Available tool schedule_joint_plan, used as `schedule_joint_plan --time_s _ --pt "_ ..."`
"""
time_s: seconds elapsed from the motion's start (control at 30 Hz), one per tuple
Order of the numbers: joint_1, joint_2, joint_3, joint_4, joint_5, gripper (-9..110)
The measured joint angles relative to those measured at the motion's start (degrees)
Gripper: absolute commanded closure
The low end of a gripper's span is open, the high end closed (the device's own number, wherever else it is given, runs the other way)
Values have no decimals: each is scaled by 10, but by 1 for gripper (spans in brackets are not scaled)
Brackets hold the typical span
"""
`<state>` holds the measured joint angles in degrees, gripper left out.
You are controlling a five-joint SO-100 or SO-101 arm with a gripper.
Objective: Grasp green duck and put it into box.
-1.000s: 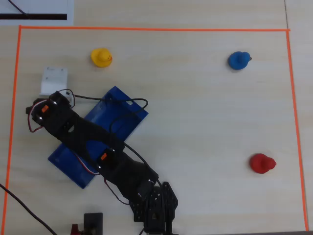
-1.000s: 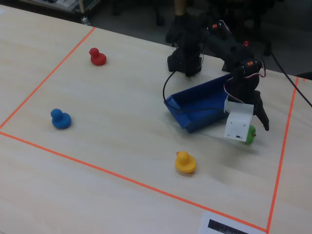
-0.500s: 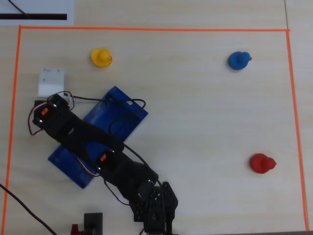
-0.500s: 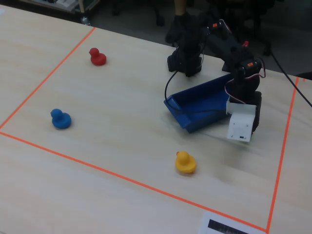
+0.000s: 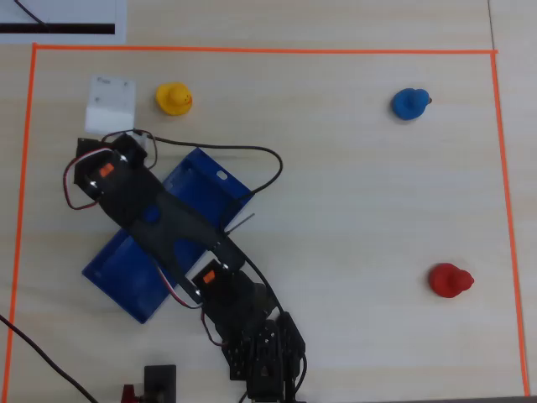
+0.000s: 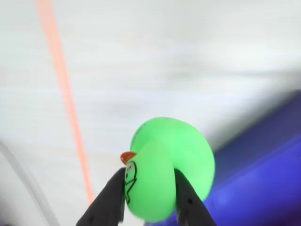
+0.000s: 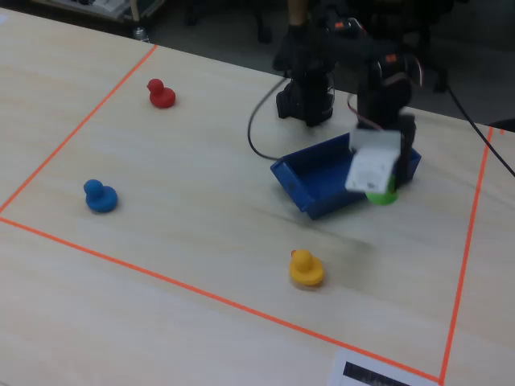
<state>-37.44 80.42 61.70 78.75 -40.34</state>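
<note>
Between the two dark fingers [image 6: 110, 200] of the gripper [image 6: 149, 207] the green duck [image 6: 167, 169] is clamped, seen close in the wrist view. Body is bright green, glossy and rounded, with a small orange-red beak and a black drawn eye on the head. Duck is held off the table, next to the blue wall of the box [image 6: 263, 183]. From the fixed view only a sliver of the green duck [image 7: 381, 195] is seen under the white camera block [image 7: 370, 165], at the near rim of the box [image 7: 310, 181]. Overhead, the duck is hidden by the black gripper. Yellow duck [image 5: 174, 98], blue duck [image 5: 409, 103] and red duck [image 5: 449, 280] are sat well apart inside the orange tape line [image 5: 252, 50].
</note>
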Motion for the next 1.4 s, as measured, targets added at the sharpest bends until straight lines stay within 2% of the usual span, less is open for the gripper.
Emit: schedule_joint_plan --time_s 0.13,0.4,0.63,0.67,0.77,0.93,1.07,1.13,1.33,1.4 --pt "27 128 66 16 -2 101" --pt "40 365 346 -4 -9 101" --pt "40 432 578 -96 32 101" --pt "40 432 605 -114 36 100" --pt "39 432 671 -156 36 85" --pt "45 447 694 -155 5 69" --pt "112 485 657 -122 -26 67" --pt "152 496 612 -97 -49 70" --pt "256 535 487 -64 -115 97" --pt "294 559 484 -70 -136 101"
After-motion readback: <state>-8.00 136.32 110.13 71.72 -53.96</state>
